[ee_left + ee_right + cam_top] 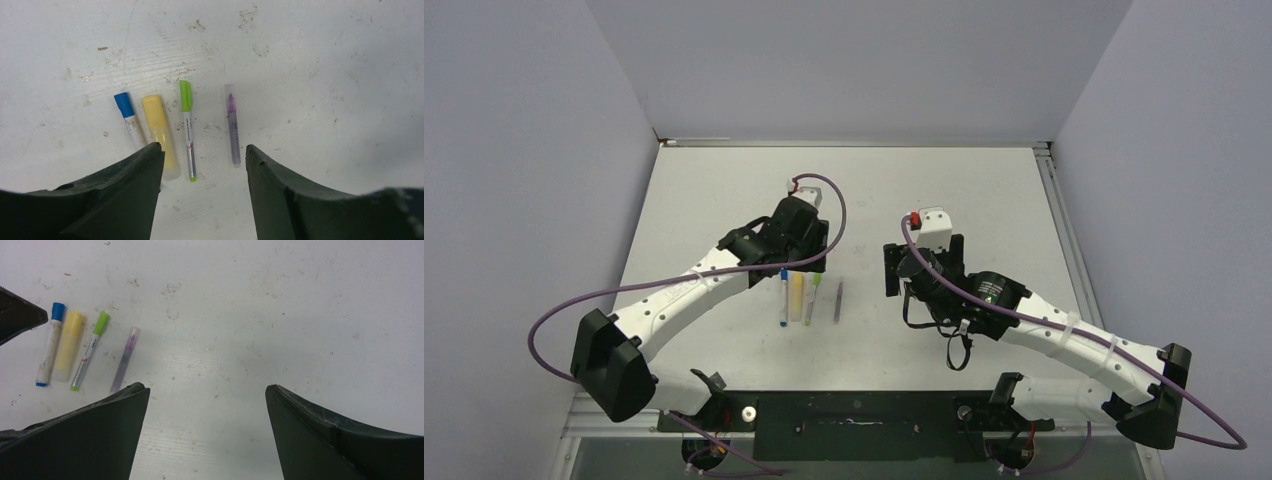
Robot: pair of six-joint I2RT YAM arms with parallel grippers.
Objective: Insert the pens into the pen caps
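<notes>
Four pens lie side by side on the white table (964, 180), each with its cap on. From left to right they are the white pen (134, 127) with the blue cap (123, 104), the yellow marker (162, 135) with the yellow cap (153, 109), the grey pen (189, 145) with the green cap (185, 95), and the purple pen (233, 140) with a clear pink-purple cap (230, 100). My left gripper (204, 150) is open and empty just above the row (809, 297); its left finger (135, 175) hides part of the blue-capped pen. My right gripper (206, 387) is open and empty, to the right of the pens (90, 357).
The table is scuffed and speckled. Grey walls close it in at the left, back and right. A raised rail (1056, 215) runs along its right edge. Purple cables loop off both arms. The arm bases stand on a black plate (854, 412) at the near edge.
</notes>
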